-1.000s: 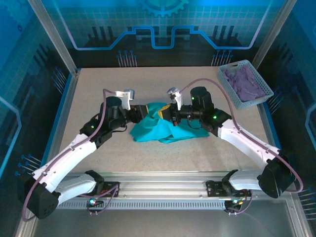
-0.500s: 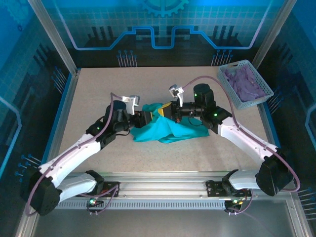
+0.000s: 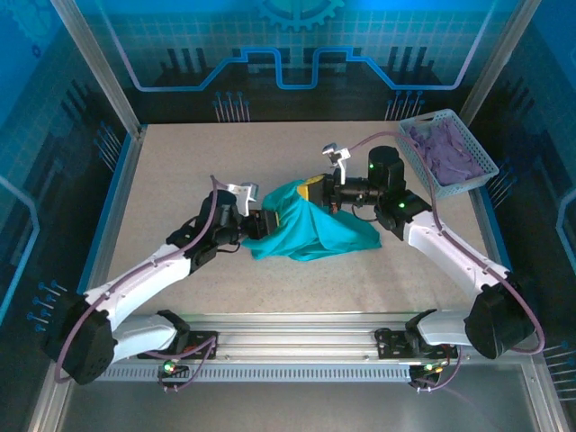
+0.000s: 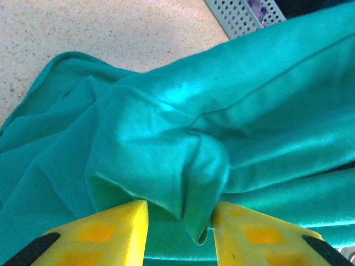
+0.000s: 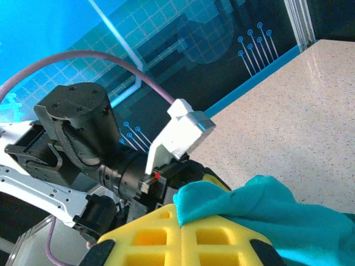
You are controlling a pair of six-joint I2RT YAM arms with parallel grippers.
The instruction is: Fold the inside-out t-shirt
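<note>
Tabletop (image 3: 180, 171) of speckled beige carries everything. At its middle I see the teal t-shirt (image 3: 310, 236), bunched between both arms. One grey basket (image 3: 419, 167) stands at the far right corner with purple cloth (image 3: 447, 148) inside, and the right arm reaches just beside it. My left gripper (image 4: 180, 213) is part open around a thick fold of the shirt. My right gripper (image 5: 183, 224) is closed tight on its upper edge.
</note>
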